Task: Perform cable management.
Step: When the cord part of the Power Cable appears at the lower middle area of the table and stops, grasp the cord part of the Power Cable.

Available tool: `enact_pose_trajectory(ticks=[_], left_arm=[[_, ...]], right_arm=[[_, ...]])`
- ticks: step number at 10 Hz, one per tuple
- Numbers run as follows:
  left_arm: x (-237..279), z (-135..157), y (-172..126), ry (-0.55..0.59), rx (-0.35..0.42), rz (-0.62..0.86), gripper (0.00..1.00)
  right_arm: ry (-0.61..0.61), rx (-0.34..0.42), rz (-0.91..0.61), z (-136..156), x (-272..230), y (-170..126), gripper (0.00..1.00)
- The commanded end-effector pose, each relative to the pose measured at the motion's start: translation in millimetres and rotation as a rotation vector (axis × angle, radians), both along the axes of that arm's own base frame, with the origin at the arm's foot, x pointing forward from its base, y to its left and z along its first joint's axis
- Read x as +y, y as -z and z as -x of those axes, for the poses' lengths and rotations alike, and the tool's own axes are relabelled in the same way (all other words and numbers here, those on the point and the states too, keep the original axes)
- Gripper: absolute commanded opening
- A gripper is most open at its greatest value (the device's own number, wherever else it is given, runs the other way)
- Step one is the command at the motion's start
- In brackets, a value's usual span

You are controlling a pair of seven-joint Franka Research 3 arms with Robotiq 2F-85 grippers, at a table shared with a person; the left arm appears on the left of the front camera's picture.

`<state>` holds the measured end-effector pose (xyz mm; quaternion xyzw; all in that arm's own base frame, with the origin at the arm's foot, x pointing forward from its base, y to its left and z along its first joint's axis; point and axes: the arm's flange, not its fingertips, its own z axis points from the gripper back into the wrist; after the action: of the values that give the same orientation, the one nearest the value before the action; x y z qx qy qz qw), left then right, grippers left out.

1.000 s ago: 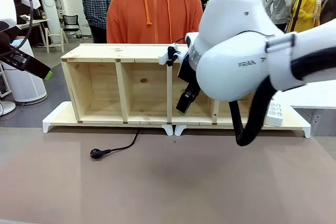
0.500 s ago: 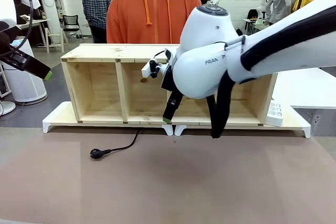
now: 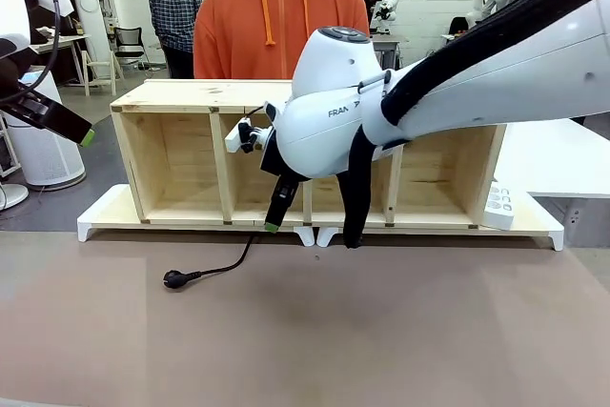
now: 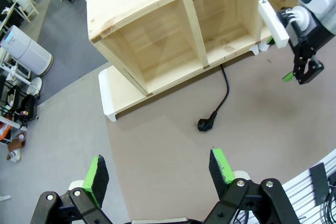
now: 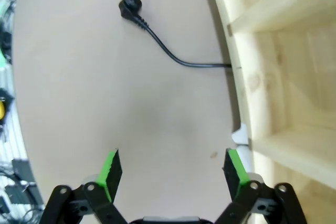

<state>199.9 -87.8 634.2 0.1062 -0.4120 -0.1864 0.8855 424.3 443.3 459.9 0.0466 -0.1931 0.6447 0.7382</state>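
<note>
Right gripper [image 3: 274, 224] is released, jaws wide apart with nothing between the green pads [image 5: 111, 167]. It points down at the desk [image 3: 400, 331], just in front of the wooden shelf [image 3: 205, 95], near the divider between the middle compartments. In the right wrist view the gripper [image 5: 173, 167] looks at bare brown desk, with the shelf [image 5: 283, 24] edge along the right side. It does not touch the cable [image 3: 229, 264].

Left gripper [image 3: 86, 136] is also released and empty, held high at the robot's left, well apart from the shelf. In the left wrist view the gripper [image 4: 157, 170] has its pads spread, with the desk and shelf [image 4: 157, 3] far below. The right gripper [image 4: 302, 72] shows at that view's right edge.

The cable lies on the desk in front of the shelf. Its black plug [image 3: 176, 279] rests flat, robot's left of the right gripper and well apart from it. From the plug the cord curves back and goes under the front edge of the white riser [image 3: 105, 212] carrying the shelf. Same layout in the wrist views: plug [image 4: 206, 124] on open desk and cord [image 4: 226, 90] running to the shelf base; plug [image 5: 128, 6] at top and cord [image 5: 168, 53] bending toward the shelf foot.

A white power strip [image 3: 498, 205] leans at the shelf's right end on the riser. Can't tell whether the cord joins it.

A person in an orange hoodie [image 3: 281, 16] stands behind the shelf on the far side.
</note>
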Motion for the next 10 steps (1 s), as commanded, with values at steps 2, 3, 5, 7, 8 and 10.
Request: enact_pose_trajectory(ticks=[2, 3, 5, 7, 8, 10], left_arm=[[-1.1, -0.9, -0.1, -0.002, -0.003, 0.007, 1.0], [-1.1, -0.9, -0.1, -0.002, -0.003, 0.007, 1.0], [-1.1, -0.9, -0.1, -0.002, -0.003, 0.007, 1.0], [-1.1, -0.9, -0.1, -0.002, -0.003, 0.007, 1.0], [-1.1, -0.9, -0.1, -0.002, -0.003, 0.007, 1.0], [-1.1, -0.9, -0.1, -0.002, -0.003, 0.007, 1.0]], right_arm=[[-0.08, 0.049, -0.027, -16.0, 14.5, 16.6, 1.0], [-0.095, 0.054, -0.032, -19.2, 20.5, 21.6, 1.0], [-0.118, 0.044, -0.045, -17.6, 28.1, 26.4, 1.0], [-0.065, 0.041, -0.01, -14.4, 24.0, 27.1, 1.0], [-0.065, 0.041, -0.01, -14.4, 24.0, 27.1, 1.0], [-0.065, 0.041, -0.01, -14.4, 24.0, 27.1, 1.0]])
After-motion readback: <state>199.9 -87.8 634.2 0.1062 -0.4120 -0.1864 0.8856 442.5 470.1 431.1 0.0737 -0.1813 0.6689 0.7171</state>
